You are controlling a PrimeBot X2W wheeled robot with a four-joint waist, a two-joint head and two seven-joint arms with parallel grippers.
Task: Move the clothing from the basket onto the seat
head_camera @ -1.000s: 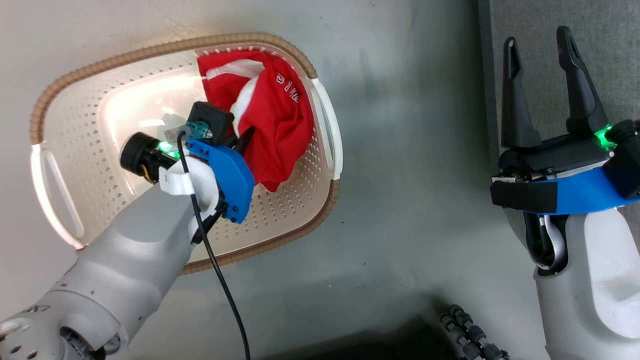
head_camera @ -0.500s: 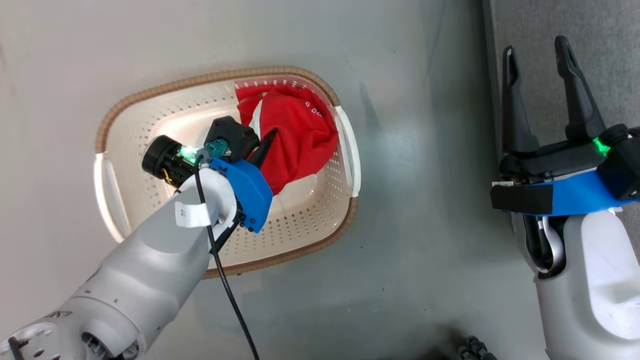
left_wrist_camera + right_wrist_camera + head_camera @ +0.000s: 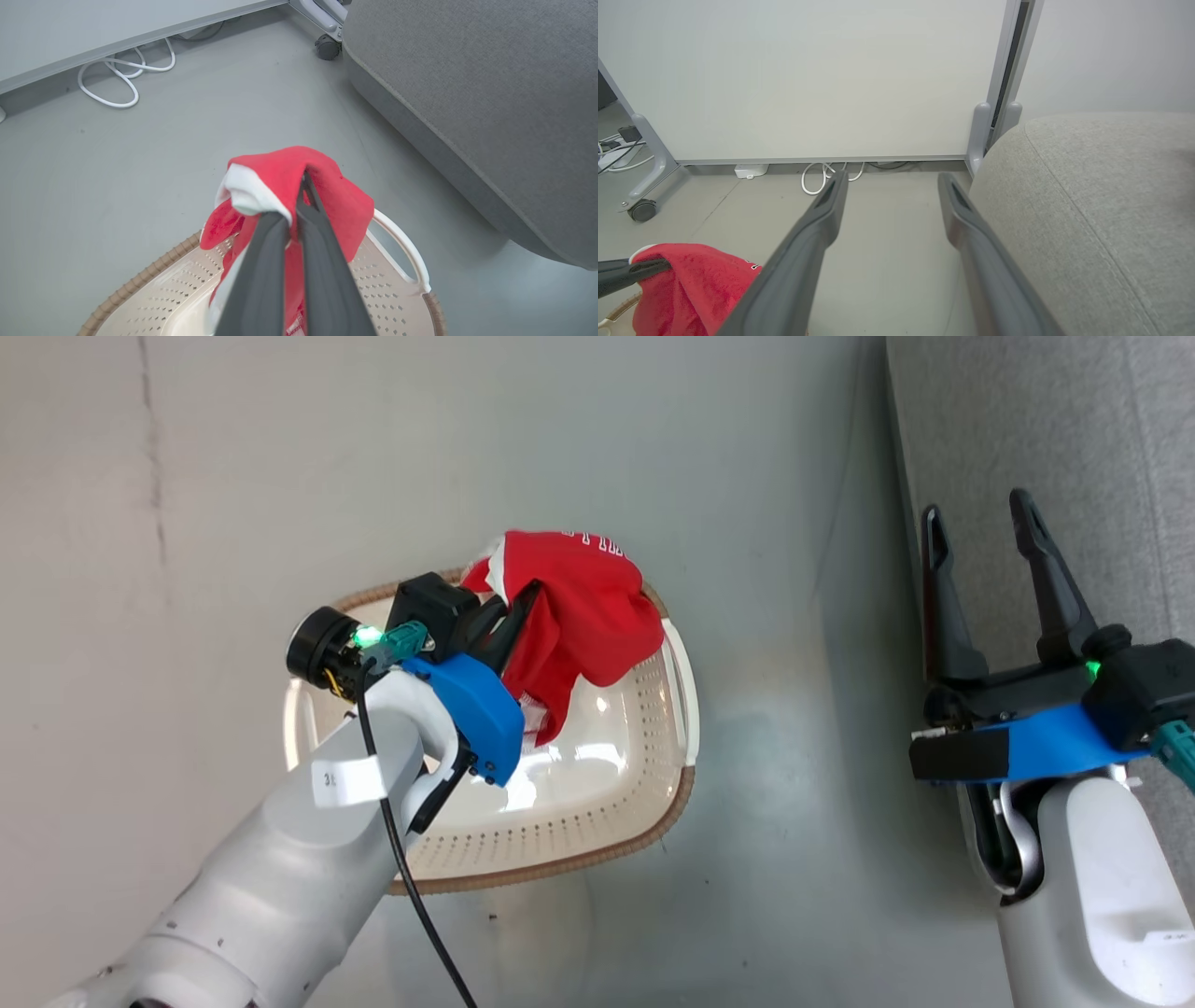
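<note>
Because the large light grey fabric seat [image 3: 1046,448] stands apart to the right of the cream-white perforated plastic basket [image 3: 597,845] with a brown rim, the bunched bright red, white-trimmed clothing [image 3: 579,616], hanging above the basket from the left gripper [image 3: 304,182], fingers clamped on one fold, could slip free in transit. I count one seat, one basket, one red bundle (one garment or two, I cannot tell) and two grippers, the right gripper [image 3: 976,506] empty, fingers spread.

Head view looks steeply down on the basket [image 3: 579,817]; both wrist views face forward, sharing the seat [image 3: 490,93].
</note>
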